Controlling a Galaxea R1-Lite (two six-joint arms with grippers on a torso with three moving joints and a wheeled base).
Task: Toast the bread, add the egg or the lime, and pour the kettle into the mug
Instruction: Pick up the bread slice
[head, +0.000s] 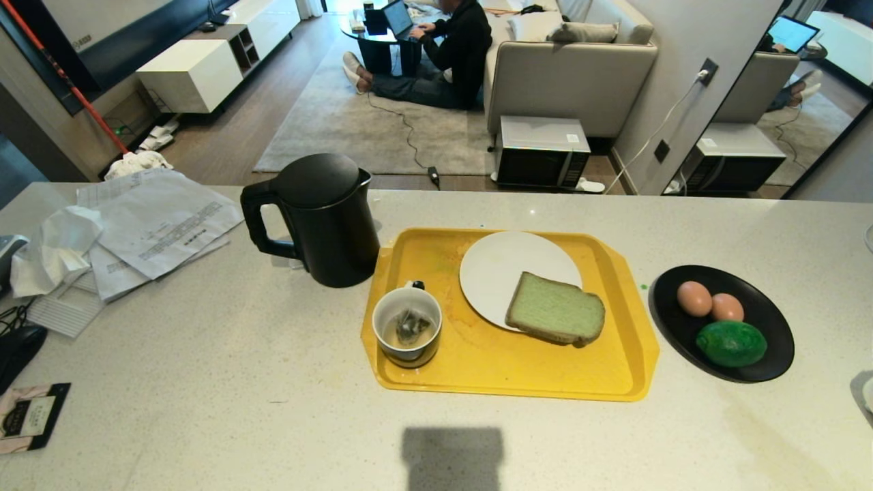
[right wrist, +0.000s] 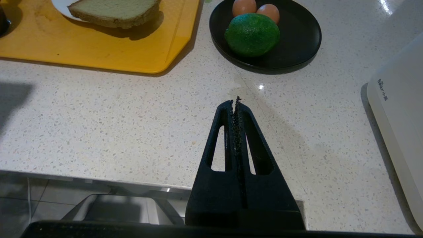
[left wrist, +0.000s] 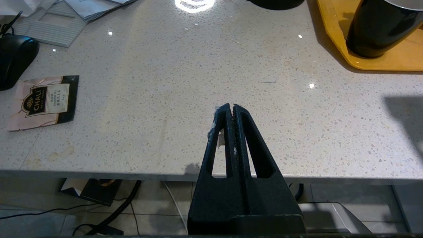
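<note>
both the left gripper (left wrist: pixel 233 106) and right gripper (right wrist: pixel 235 100) hang pressed together and empty near the yellow tray (head: pixel 614 382), where the bread (head: pixel 555 308) overhangs its white plate (head: pixel 491 273) and could tip off under a clumsy pinch

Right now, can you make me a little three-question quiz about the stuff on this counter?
1. True or false: the bread lies wholly on the white plate.
2. How many eggs sit in the black dish beside the lime?
3. What is inside the mug: A) a spoon, B) a tea bag, C) an egg?

Key
1. False. It overhangs the plate's edge above the yellow tray.
2. Two.
3. B. It stands on the tray, right of the black kettle.
</note>
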